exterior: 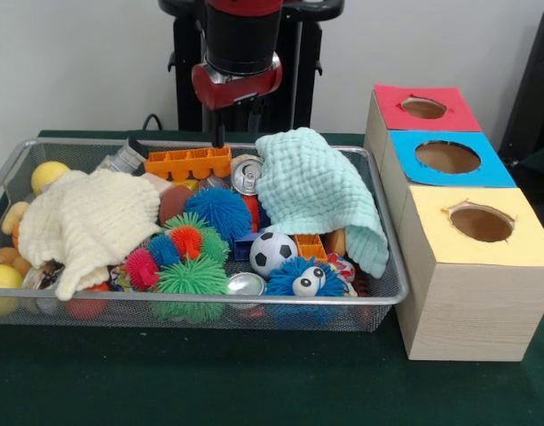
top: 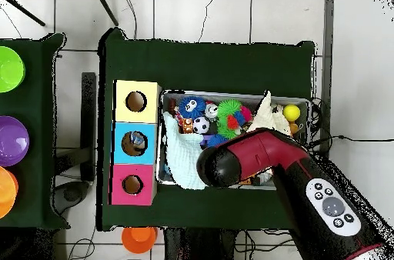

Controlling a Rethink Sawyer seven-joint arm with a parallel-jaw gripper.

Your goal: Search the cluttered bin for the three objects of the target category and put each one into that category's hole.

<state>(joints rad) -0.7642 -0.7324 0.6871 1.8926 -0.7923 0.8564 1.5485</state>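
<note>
Nearest the camera, green desk (exterior: 254,382) cloth lies bare in front of the cluttered bin (exterior: 378,306), whose front wall shows spiky rubber balls, a small soccer ball (exterior: 272,252) and a dented soda can (exterior: 246,284). Behind them a cream cloth (exterior: 90,222) covers the bin's left part in the front view and a mint cloth (exterior: 320,197) drapes over its right end, toward the wooden box (exterior: 471,302). That box stands just beside the bin at the desk's right edge in this view, and its blue-surround hole (exterior: 447,157) sits between the red and yellow ones. What may be a clear bottle (exterior: 122,160) peeks out at the bin's far left corner, though I cannot be sure; no other bottle shows, so the rest are probably buried under cloth or toys. Something dark shows inside the blue hole from overhead, too unclear to name. The end effector (exterior: 219,135) hangs over the bin's far edge, right above an orange block (exterior: 188,162); its fingers are wide apart. By my judgement the searching is largely ahead, with cloths yet to be moved aside.
</note>
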